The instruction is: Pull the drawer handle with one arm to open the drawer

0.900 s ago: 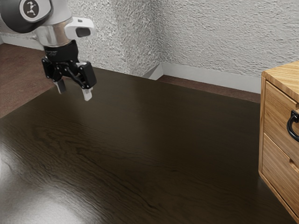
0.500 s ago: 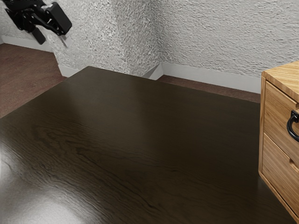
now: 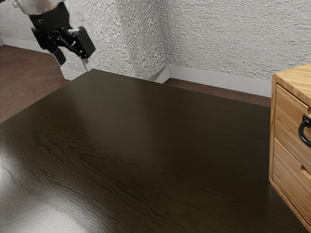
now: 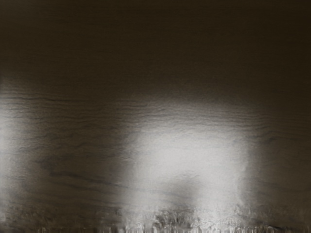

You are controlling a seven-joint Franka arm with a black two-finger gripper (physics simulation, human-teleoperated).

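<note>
So the tool is hanging in the air over the worktop's far corner on the exterior view's left, fingers spread wide and nothing between them. The drawer sits way over at the worktop's edge on the exterior view's right. It's the top one in a light wooden cabinet, with a black handle on its front, well apart from the tool. Wrist view looks down on dark wood grain with a bright glare patch.
</note>
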